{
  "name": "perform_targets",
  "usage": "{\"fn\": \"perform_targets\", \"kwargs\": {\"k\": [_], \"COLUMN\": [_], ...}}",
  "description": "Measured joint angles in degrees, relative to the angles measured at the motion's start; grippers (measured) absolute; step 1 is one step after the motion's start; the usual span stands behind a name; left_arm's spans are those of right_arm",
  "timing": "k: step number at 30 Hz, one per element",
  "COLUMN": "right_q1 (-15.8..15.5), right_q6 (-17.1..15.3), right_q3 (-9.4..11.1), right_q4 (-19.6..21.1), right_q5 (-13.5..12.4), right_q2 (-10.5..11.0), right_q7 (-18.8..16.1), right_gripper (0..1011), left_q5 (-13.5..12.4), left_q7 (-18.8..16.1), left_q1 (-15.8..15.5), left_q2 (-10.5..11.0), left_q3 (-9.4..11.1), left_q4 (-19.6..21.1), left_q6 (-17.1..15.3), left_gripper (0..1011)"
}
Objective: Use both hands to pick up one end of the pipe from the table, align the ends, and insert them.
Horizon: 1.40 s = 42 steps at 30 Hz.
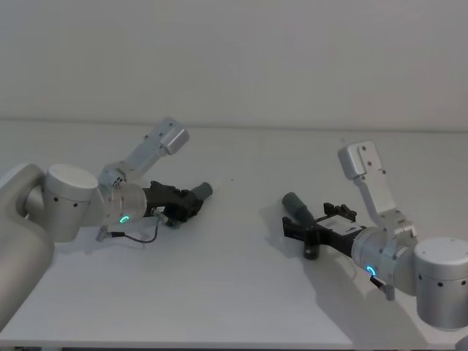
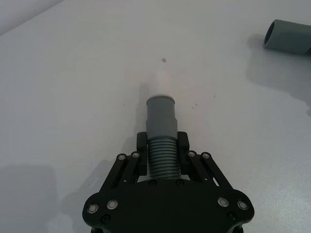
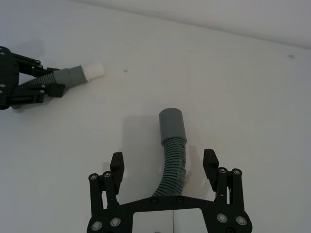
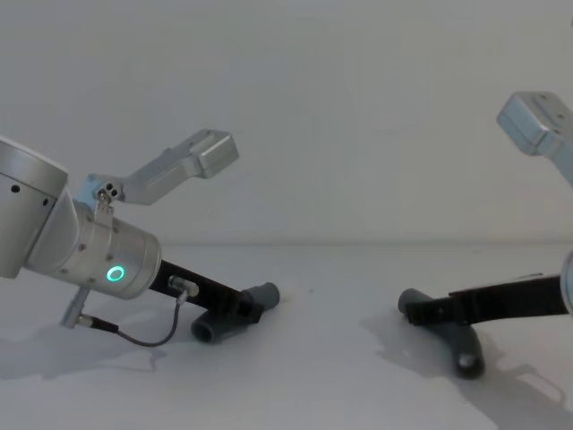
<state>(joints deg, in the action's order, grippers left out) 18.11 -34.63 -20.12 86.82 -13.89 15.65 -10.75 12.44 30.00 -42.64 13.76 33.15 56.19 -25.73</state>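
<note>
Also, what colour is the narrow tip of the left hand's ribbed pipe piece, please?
White narrow tip, clearest in the right wrist view.

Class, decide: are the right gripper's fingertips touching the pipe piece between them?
Apart. The right wrist view shows bare table between the pipe piece and both fingertips of the open right gripper.

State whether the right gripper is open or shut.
Open: the fingers of the right gripper stand apart, gaps either side of the pipe piece between them.

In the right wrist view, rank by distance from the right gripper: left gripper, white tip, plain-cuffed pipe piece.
1. Plain-cuffed pipe piece, in the open right gripper.
2. White tip, farther out, on the other piece.
3. Left gripper, beyond the tip, gripping that piece.
</note>
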Motion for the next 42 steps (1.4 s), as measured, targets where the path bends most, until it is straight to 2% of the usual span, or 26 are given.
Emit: {"fn": "perform_targets", "kwargs": {"k": [19,37,42], "right_q1": [1.51,1.64,1.63], "right_q6": [-2.34,-3.22,-3.28], "right_q3": [-0.34,-0.28,-0.22], "right_q4": [-2.45,-3.29,-3.38], "right_q5": [0.59,1.08,1.16], "right_q2": [-0.86,-1.41,-1.50], "right_q7": [-1.35,-2.06,-2.12], "right_gripper": [1000,1000,936], "left_q5": [0.00,0.00,0.00], "left_q7": [0.00,0.00,0.00], "left_q1": [0.00,0.00,0.00], "left_q2": [0.00,0.00,0.00], "left_q3": [0.00,0.00,0.00], "left_q4": [0.00,0.00,0.00], "left_q6": [0.00,0.00,0.00], "left_gripper": [345,345,345]}}
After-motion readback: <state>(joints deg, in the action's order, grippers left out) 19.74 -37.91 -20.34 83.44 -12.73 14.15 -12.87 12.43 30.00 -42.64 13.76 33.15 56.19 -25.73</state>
